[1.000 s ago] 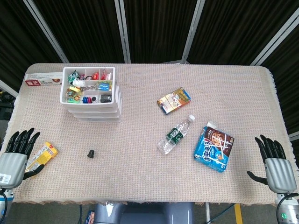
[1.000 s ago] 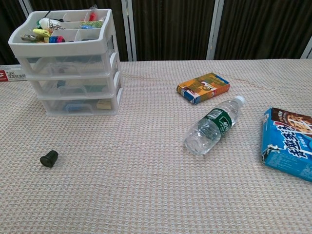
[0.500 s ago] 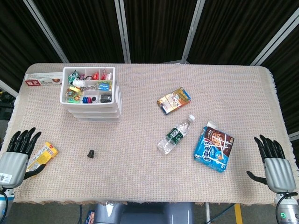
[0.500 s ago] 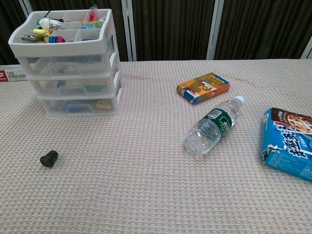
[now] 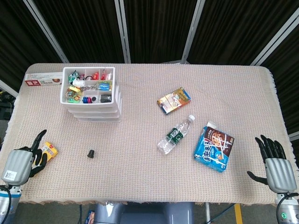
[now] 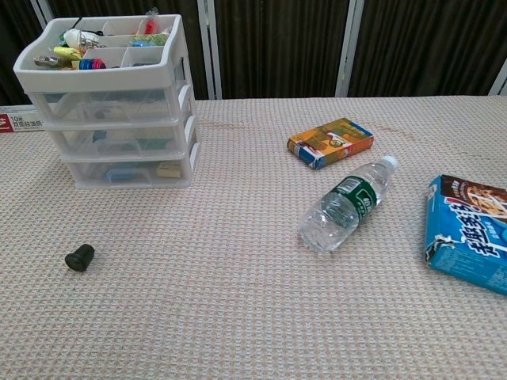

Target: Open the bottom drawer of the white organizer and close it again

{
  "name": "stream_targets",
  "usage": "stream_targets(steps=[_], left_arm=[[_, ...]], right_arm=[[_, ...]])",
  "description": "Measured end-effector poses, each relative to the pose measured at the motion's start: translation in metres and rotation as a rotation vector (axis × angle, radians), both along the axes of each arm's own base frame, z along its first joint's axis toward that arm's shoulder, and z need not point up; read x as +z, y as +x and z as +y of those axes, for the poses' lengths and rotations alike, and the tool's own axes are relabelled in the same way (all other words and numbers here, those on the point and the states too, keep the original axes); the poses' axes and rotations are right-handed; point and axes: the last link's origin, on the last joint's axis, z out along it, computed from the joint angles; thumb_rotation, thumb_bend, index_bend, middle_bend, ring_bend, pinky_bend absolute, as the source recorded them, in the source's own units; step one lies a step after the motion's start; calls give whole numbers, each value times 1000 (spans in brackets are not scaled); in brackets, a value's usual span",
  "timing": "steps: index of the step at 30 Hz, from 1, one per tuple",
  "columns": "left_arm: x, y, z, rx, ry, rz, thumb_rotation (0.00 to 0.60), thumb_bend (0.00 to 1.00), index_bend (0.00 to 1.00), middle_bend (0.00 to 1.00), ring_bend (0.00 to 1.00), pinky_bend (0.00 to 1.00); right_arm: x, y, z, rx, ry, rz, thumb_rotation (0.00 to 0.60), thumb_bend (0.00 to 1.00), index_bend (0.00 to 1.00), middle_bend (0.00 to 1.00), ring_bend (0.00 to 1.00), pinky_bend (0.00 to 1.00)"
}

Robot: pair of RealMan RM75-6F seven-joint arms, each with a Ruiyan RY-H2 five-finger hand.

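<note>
Both hands hold nothing, fingers apart: left hand (image 5: 21, 162), right hand (image 5: 275, 162) at the surface's near corners. The white organizer (image 5: 93, 95) sits far-left; I should hook its bottom drawer (image 6: 131, 172) squarely.

A woven beige table (image 5: 140, 177) carries the white organizer (image 5: 93, 100), water bottle (image 5: 175, 134), blue snack bag (image 5: 214, 147) and black cap (image 5: 90, 153).

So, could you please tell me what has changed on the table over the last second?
Only the left hand moved: it has turned and shifted slightly right along the table's near edge, beside the yellow snack packet, its fingers now less spread, holding nothing. The right hand stayed open at the near right corner. The white organizer, its drawers closed, and the other items have not moved.
</note>
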Motion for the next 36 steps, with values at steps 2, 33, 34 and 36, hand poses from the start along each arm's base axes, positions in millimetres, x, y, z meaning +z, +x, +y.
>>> stream_targets(steps=[2,33,34,36], left_arm=[[-5,2,5,35,-31,-59,600,628,0,940,851,774],[-88,43,117,473,-408,-611,600,675,0,949,860,782],[-90,44,118,472,-413,-614,600,675,0,949,860,782],[-93,48,122,469,-421,-618,600,675,0,949,860,782]], right_arm=[[0,0,0,-1,1,-1,600,8,54,0,0,0],[0,-1,-2,-10,5,-11,600,8,54,0,0,0],[0,-1,-2,-10,6,-12,600,8,54,0,0,0],[0,-1,-2,-10,5,-12,600,8,53,0,0,0]])
